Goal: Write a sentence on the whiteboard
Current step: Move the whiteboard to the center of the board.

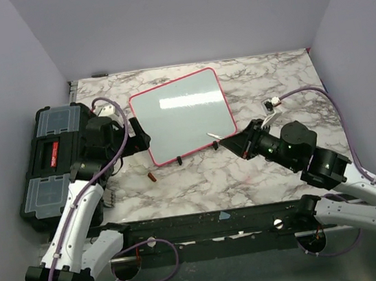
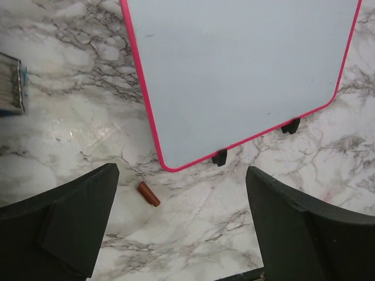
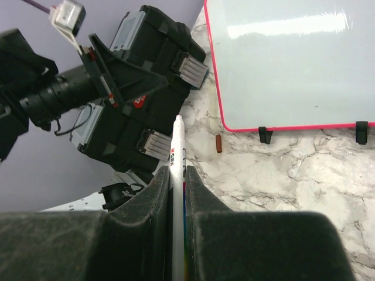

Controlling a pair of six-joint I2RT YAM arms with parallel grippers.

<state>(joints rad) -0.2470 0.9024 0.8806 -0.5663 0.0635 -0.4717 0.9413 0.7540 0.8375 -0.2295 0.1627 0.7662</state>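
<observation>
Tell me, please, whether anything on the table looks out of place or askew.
A small red-brown piece, perhaps a pen cap, lies loose on the marble table, just off the near left corner of the whiteboard. The whiteboard itself sits rotated, not square to the table's edges.

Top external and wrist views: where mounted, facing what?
Top external: above and behind, facing down on red-framed glossy whiteboard; left arm, right arm show.
Left wrist: down past open left jaws at board corner, small brown cylinder.
Right wrist: along right jaws shut on white marker, toward black plastic toolbox.
Shared: whiteboard and cylinder, all three.
</observation>
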